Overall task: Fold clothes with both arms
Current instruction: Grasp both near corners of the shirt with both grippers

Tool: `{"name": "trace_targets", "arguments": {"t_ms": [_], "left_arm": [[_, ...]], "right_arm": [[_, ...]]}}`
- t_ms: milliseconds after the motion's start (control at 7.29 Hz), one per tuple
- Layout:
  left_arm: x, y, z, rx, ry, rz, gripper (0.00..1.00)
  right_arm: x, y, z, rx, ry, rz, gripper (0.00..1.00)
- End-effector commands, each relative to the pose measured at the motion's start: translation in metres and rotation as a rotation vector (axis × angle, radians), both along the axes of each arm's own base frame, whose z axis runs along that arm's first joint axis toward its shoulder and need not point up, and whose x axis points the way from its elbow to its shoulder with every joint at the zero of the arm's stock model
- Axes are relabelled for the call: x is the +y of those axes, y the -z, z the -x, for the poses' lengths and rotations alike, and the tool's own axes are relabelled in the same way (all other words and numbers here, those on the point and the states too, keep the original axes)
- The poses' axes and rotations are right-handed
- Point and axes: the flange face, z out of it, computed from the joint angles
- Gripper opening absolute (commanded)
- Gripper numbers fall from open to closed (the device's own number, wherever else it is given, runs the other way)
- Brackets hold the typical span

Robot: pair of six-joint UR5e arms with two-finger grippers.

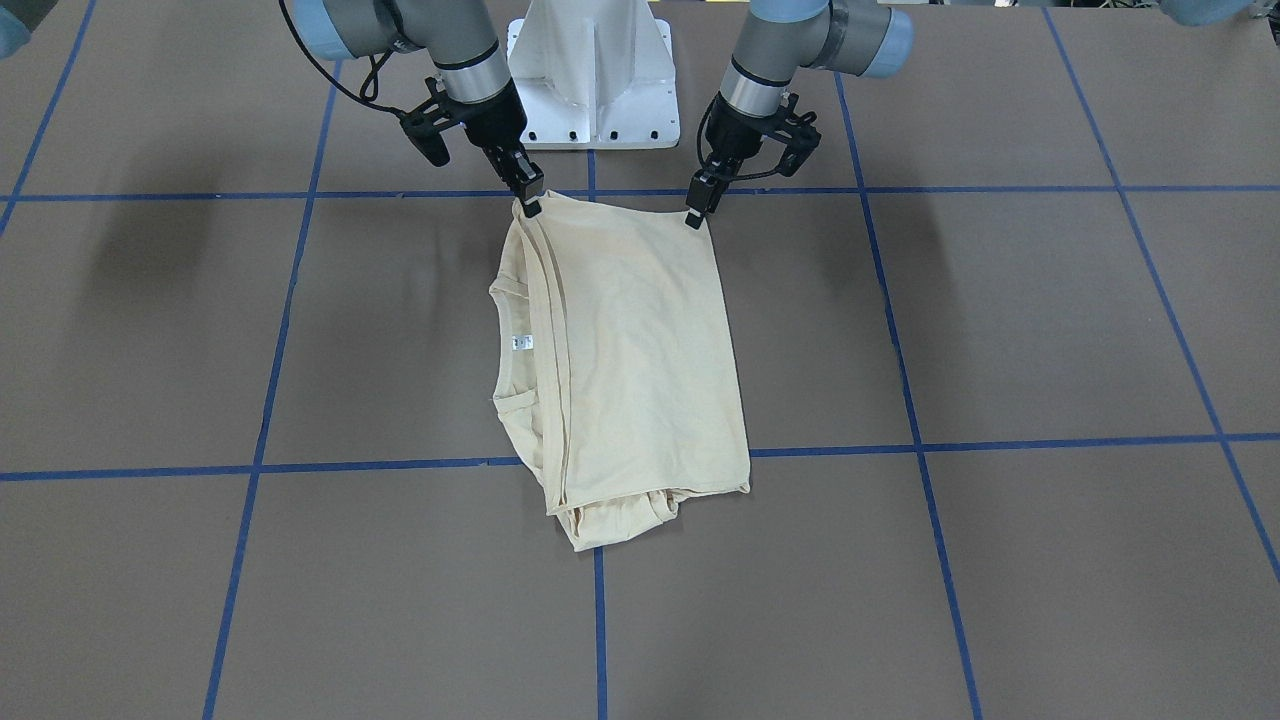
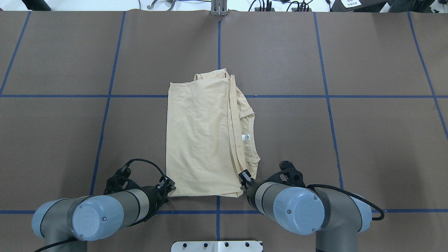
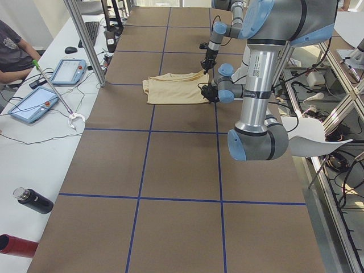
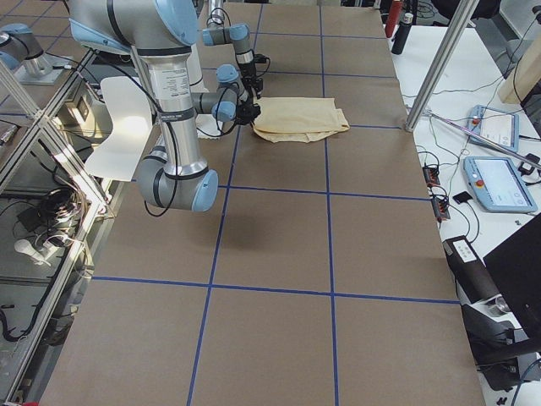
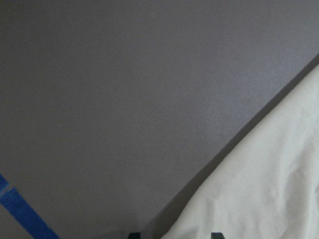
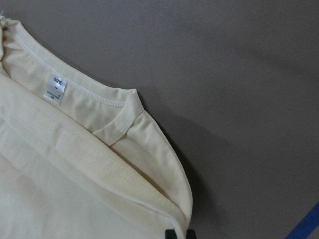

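The pale cream-yellow T-shirt [image 1: 640,350] lies folded into a long rectangle mid-table, print hidden, neck opening and white label [image 1: 521,342] on my right side. It also shows from overhead [image 2: 199,140]. My right gripper [image 1: 530,207] is shut on the near right corner, and fabric creases run from the pinch; its closed tips show in the right wrist view [image 6: 179,234] at the shirt's edge [image 6: 75,174]. My left gripper [image 1: 695,215] is at the near left corner. In the left wrist view its tips [image 5: 173,235] stand apart around the flat corner [image 5: 269,189].
The white pedestal base [image 1: 595,90] stands just behind both grippers. Blue tape lines [image 2: 108,94] grid the brown table. A side bench with tablets [image 3: 68,71], a bottle [image 3: 34,200] and a metal post [image 3: 85,40] runs along the far edge.
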Motion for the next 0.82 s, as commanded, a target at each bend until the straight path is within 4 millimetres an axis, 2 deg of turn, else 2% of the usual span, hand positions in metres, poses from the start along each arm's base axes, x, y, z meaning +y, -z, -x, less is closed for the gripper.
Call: {"name": "trace_targets", "arguments": {"t_ms": [0, 275, 412, 549, 686], "left_arm": [[-0.0002, 0.0044, -0.0014, 0.008, 0.000, -0.001, 0.43], [0.0001, 0.0075, 0.0004, 0.012, -0.001, -0.003, 0.43], [0.0001, 0.0075, 0.0004, 0.013, 0.000, -0.002, 0.33], [0.0002, 0.0078, 0.0014, 0.013, 0.002, 0.001, 0.11], [0.0004, 0.0092, 0.0022, 0.016, 0.001, -0.001, 0.00]], "right_arm": [[-0.0011, 0.0019, -0.0023, -0.005, -0.003, -0.001, 0.00], [-0.0020, 0.0022, -0.0024, -0.002, -0.004, 0.000, 0.00], [-0.0020, 0.0022, -0.0024, -0.002, -0.004, 0.000, 0.00], [-0.0020, 0.0022, -0.0024, -0.002, -0.004, 0.000, 0.00], [-0.0012, 0.0022, -0.0020, -0.002, -0.003, 0.000, 0.00]]}}
